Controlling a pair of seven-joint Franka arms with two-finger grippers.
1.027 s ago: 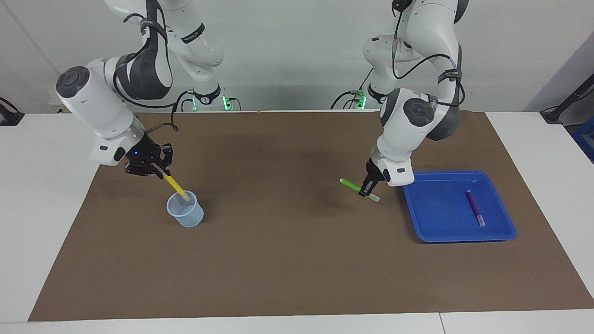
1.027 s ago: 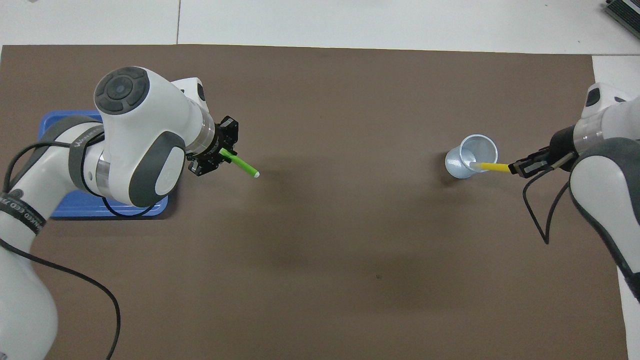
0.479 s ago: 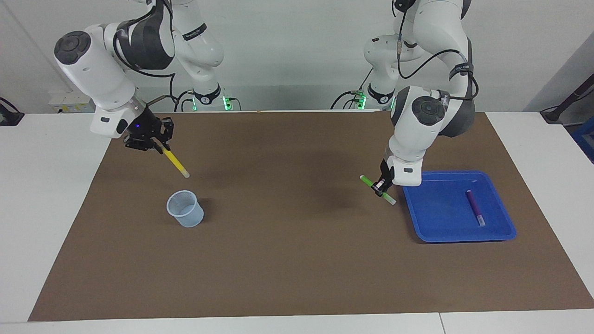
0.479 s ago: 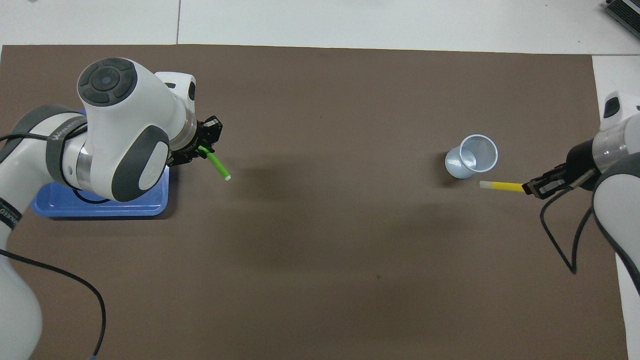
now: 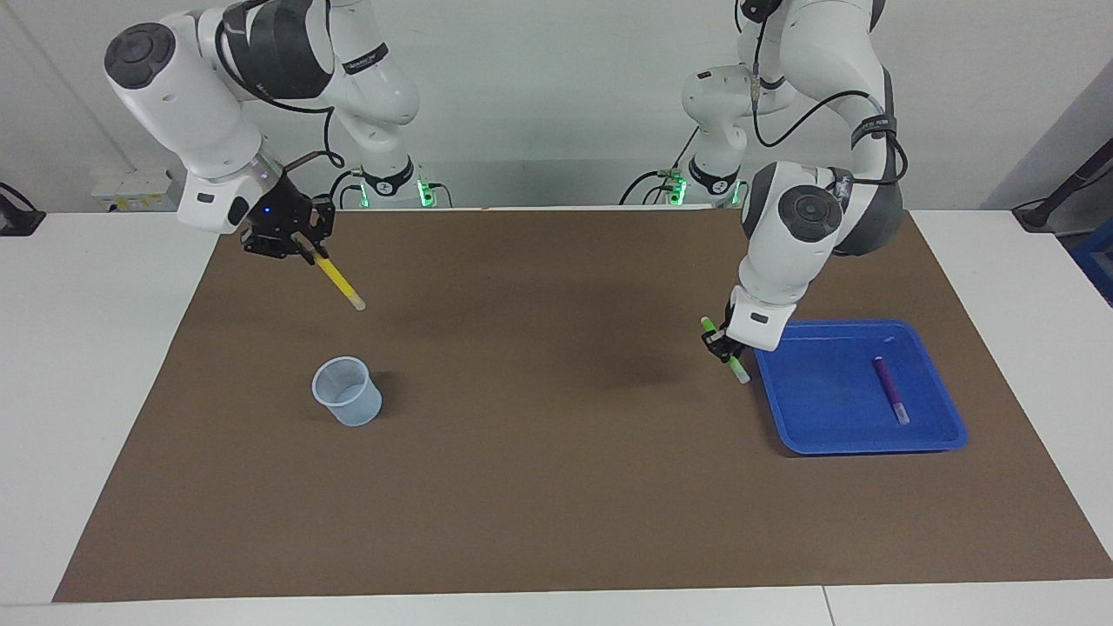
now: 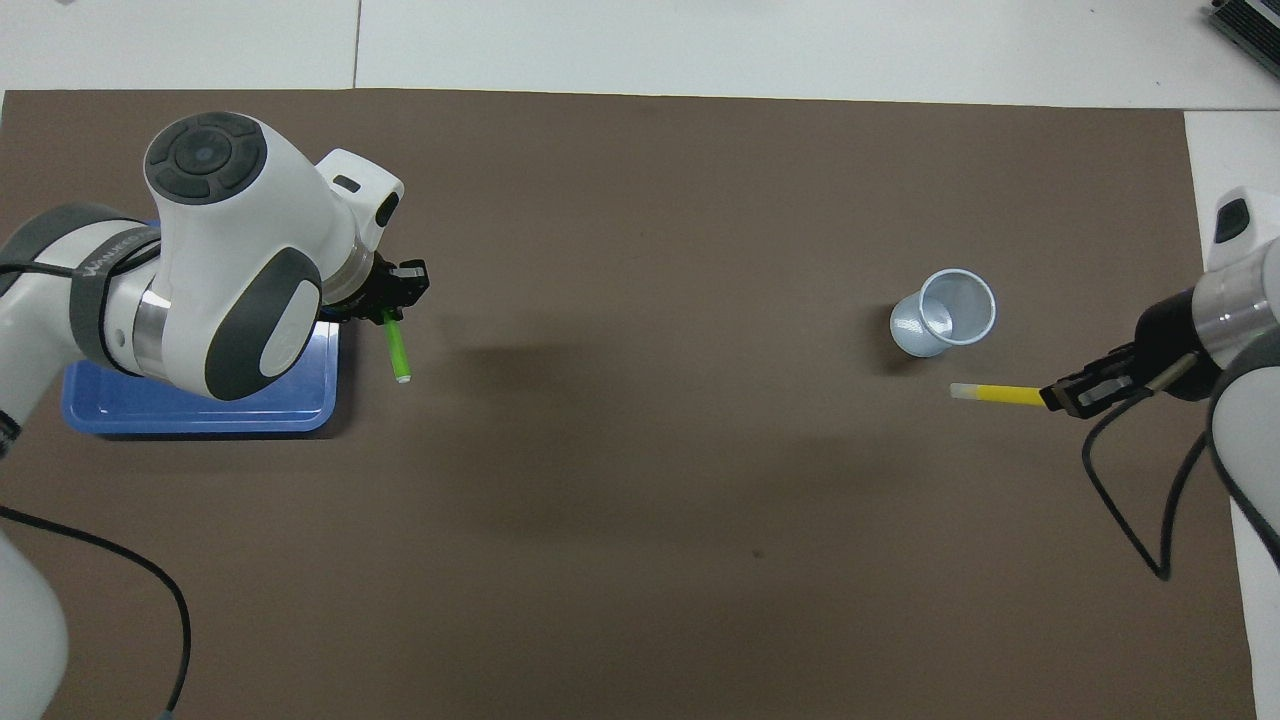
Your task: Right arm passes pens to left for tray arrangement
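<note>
1. brown tabletop (image 5: 556, 487) is carrying the tray (image 5: 948, 439), with the purple pen (image 5: 890, 389) lying in it: one placed.
2. left tool (image 5: 720, 346) is gripping the green pen (image 5: 729, 355) just beside the tray.
3. right tool (image 5: 291, 243) is gripping the yellow pen (image 5: 339, 280) over the tabletop, awaiting handover.

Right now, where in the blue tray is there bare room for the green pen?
The tray holds only the purple pen, lying toward its outer rim. The wide blue floor between that pen and the rim beside the left gripper is bare. The green pen hangs just outside that rim.
</note>
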